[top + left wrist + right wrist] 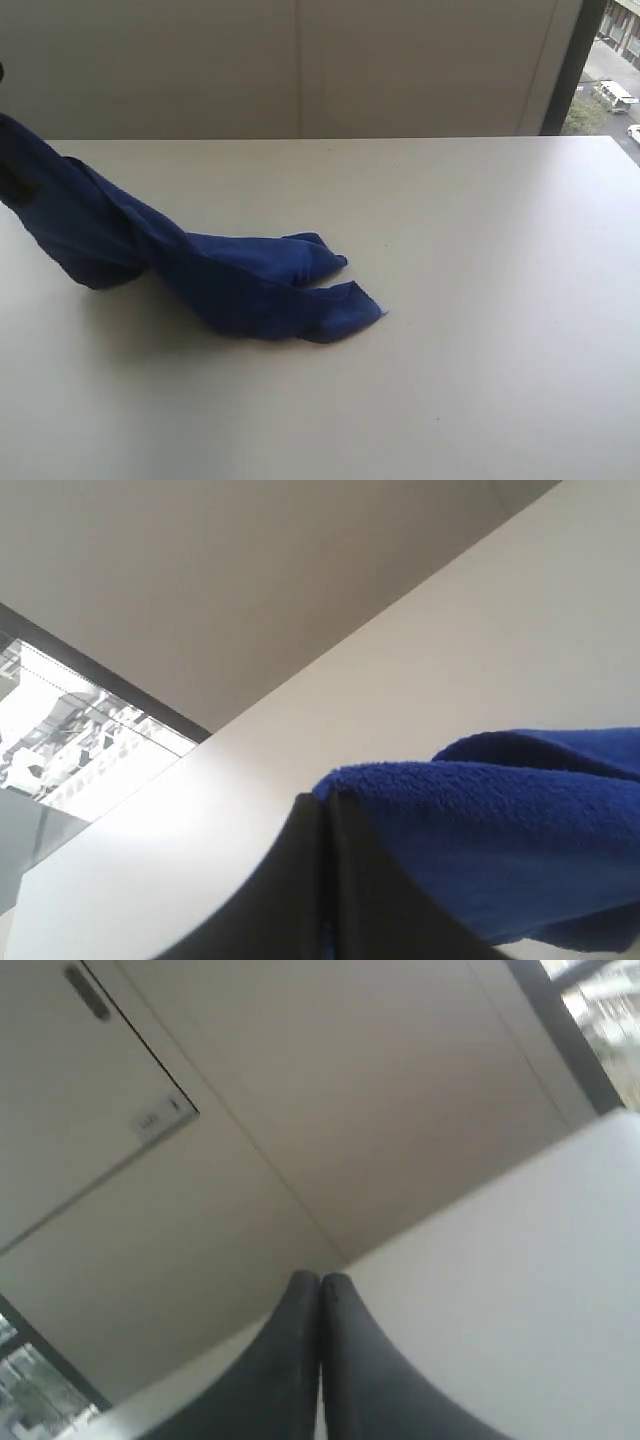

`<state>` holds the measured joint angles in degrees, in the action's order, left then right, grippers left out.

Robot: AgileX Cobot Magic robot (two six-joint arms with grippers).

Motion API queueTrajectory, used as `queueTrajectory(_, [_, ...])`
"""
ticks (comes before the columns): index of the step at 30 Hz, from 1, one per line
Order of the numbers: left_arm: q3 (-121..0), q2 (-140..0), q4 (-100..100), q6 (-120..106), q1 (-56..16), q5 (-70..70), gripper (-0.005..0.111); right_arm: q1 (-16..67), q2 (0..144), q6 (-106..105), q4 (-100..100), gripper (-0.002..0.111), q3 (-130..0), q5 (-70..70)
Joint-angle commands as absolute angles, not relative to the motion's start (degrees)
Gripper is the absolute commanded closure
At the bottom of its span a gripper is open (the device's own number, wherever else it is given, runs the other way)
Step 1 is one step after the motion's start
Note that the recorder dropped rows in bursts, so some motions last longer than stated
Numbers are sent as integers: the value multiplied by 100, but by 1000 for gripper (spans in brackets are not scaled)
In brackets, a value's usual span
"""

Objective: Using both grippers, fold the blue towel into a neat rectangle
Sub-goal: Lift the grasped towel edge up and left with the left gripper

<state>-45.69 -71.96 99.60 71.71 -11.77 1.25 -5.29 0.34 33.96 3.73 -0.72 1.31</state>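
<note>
Left end of blue towel (230, 275) raised; rest lies bunched on worktop (480, 300).
Left fingers (290, 890) pinched shut on the raised end, probably to draw the cloth flat; right fingers (285, 1360) closed, empty, away from the cloth.

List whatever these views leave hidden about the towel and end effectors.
- Blue towel: lifted end cut off by the exterior view's left edge; bunched folds hide its corners.
- Left end effector: only its shut tip shows, left wrist view.
- Right end effector: outside the exterior view; its place over the table unclear.
</note>
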Motion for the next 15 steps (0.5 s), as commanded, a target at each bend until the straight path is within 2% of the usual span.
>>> queueTrajectory(1, [-4538,-7146,9995,7052,-1232,324,107,-433,142,3516,346,108,-380,-1126])
queueTrajectory(5, [-4500,-7146,9995,7026,-1552,317,107,-98,851,2800,673,108,-828,-1583])
queueTrajectory(11, [-4462,-7146,9884,6936,-2424,463,107,557,2795,95,2184,108,-1968,-2452])
queueTrajectory(15, [-4448,-7146,8853,6060,-3051,1080,107,792,4237,-1700,2909,108,-2815,-3334])
